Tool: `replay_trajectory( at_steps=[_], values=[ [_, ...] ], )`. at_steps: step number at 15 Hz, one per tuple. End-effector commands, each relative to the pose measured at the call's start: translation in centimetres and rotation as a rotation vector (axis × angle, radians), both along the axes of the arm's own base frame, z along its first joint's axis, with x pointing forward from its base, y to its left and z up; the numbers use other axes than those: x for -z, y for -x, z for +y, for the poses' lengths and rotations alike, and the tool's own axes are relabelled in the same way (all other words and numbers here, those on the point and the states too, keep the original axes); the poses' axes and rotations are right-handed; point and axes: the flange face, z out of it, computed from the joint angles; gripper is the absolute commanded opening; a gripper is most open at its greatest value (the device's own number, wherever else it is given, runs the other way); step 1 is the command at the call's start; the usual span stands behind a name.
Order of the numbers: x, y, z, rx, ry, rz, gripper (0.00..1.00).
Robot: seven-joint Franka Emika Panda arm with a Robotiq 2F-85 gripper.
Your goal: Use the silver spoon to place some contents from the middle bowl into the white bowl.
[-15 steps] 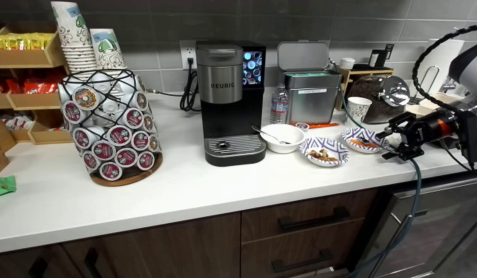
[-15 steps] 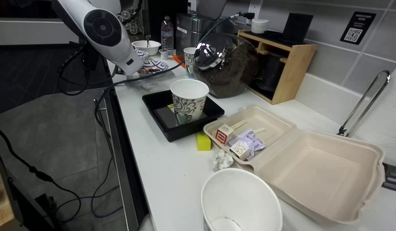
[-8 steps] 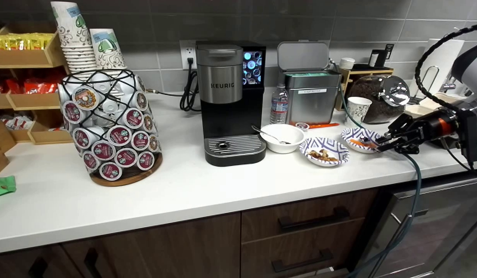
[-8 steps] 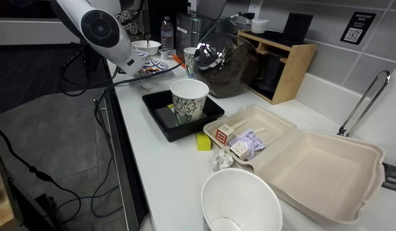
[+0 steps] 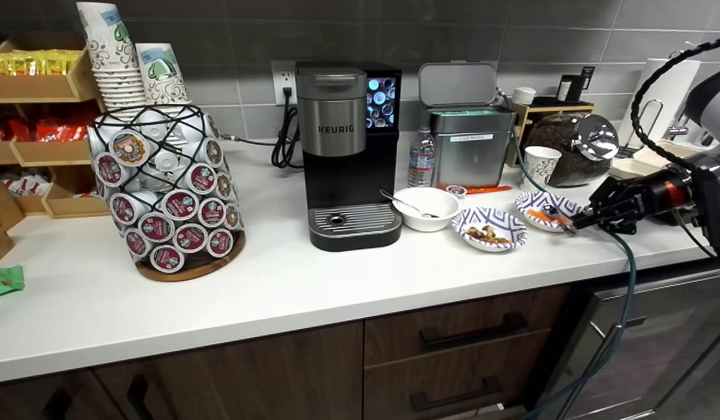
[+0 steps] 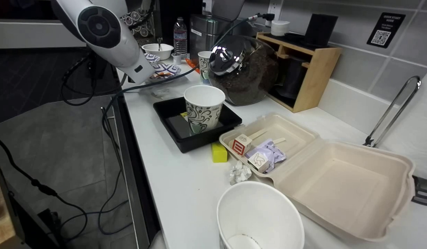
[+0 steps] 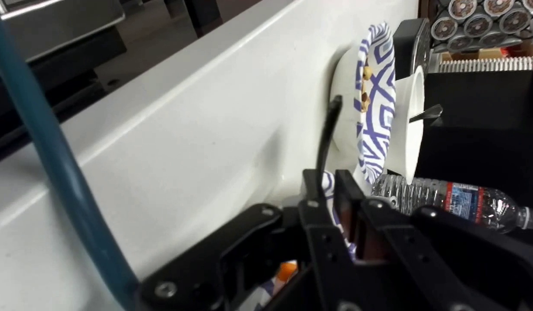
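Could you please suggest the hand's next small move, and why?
I'd probably squeeze the hand gently before any lift: in the wrist view, a thin dark rod, perhaps a spoon handle, extends past one fingertip with a gap beside it, leaving the grip unsure.

In an exterior view, the counter [image 5: 249, 291] is brightly lit, and the wall tiles [image 5: 441, 29] are dimmed at 12 o'clock. Glare is thrown back by the chrome lid [image 6: 227, 57] in an exterior view. In the wrist view, soft shadow is cast beside the patterned bowl [image 7: 380, 99] at 2 o'clock.
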Motion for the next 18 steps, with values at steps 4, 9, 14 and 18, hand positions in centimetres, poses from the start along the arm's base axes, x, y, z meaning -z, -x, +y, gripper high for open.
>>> replay_trajectory(
  at_steps=[4,9,14,18],
  values=[
    [-4.9,5.7,1.9,0.049,0.125,0.005,0.69],
    [-8.2,7.4,5.4,0.123,0.438,0.042,1.0],
    [-8.3,4.7,15.0,0.108,0.47,0.072,1.0],
    [-8.1,4.9,16.0,0.087,0.458,0.088,1.0]
  ],
)
